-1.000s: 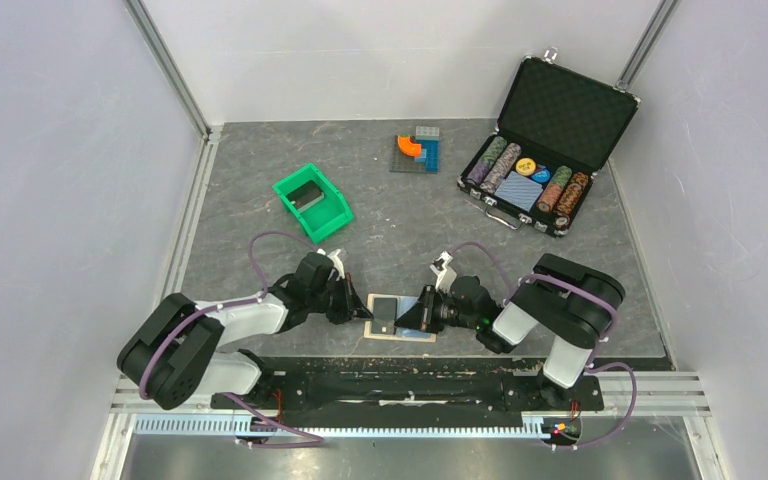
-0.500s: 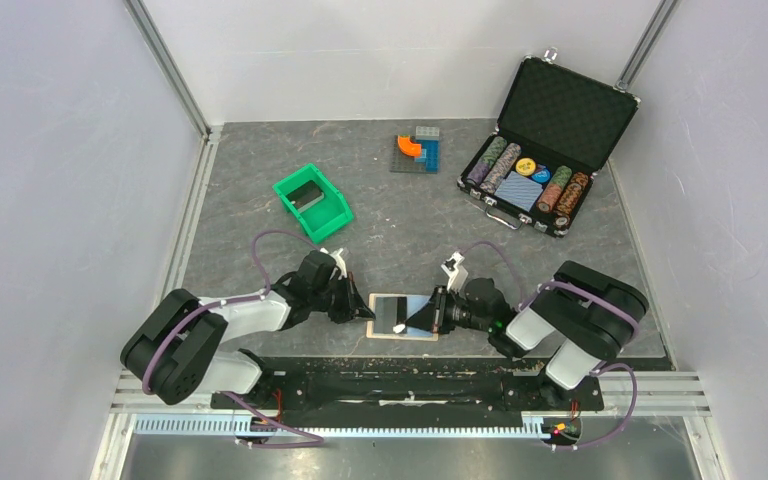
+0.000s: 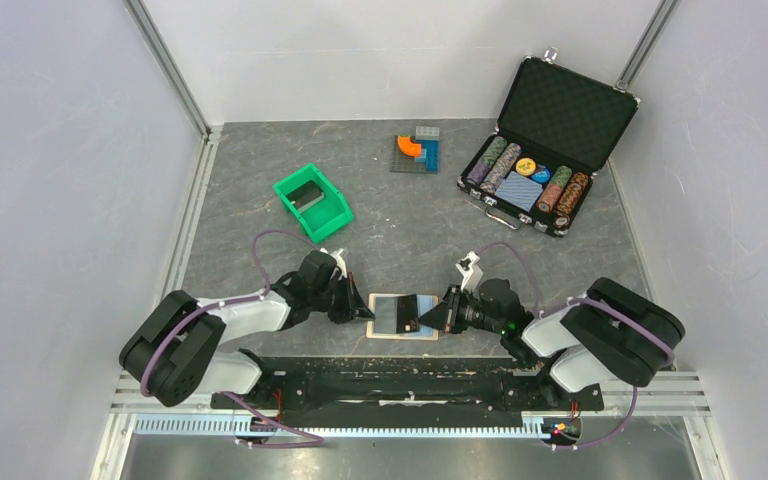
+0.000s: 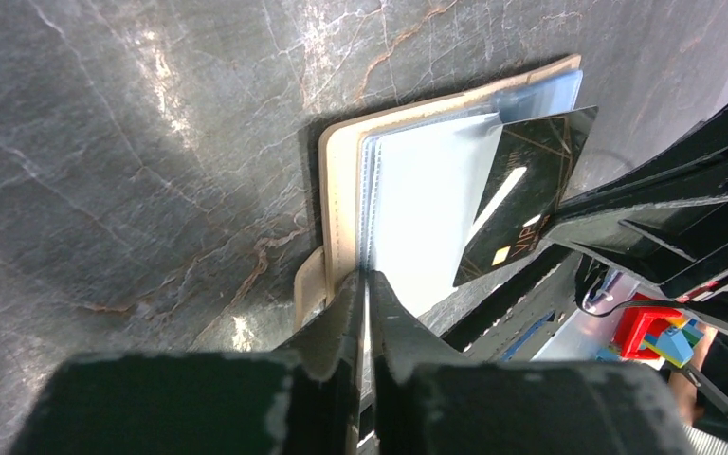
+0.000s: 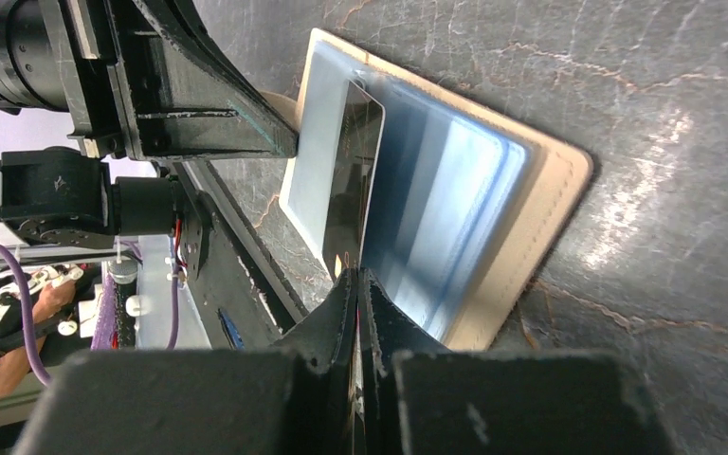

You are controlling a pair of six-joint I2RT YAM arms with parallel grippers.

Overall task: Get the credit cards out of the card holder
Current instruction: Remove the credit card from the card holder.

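The card holder (image 3: 388, 312) lies open near the table's front edge, tan rim around light blue pockets. It also shows in the left wrist view (image 4: 417, 190) and the right wrist view (image 5: 455, 204). My left gripper (image 3: 362, 309) (image 4: 368, 278) is shut on the holder's left edge beside the strap tab (image 4: 309, 284). My right gripper (image 3: 432, 318) (image 5: 356, 275) is shut on one end of a dark credit card (image 3: 409, 325) (image 4: 529, 199) (image 5: 353, 175). The card is tilted up over the holder's right half. I cannot tell whether its far end is still inside a pocket.
A green bin (image 3: 312, 203) with a dark item inside stands at the back left. Coloured blocks (image 3: 418, 150) lie at the back middle. An open black case (image 3: 545, 140) with poker chips stands at the back right. The table's front edge runs just below the holder.
My right gripper has drawn back to the right with the dark card, sliding it from the holder's left half towards the right. The left gripper has stayed on the holder's edge.
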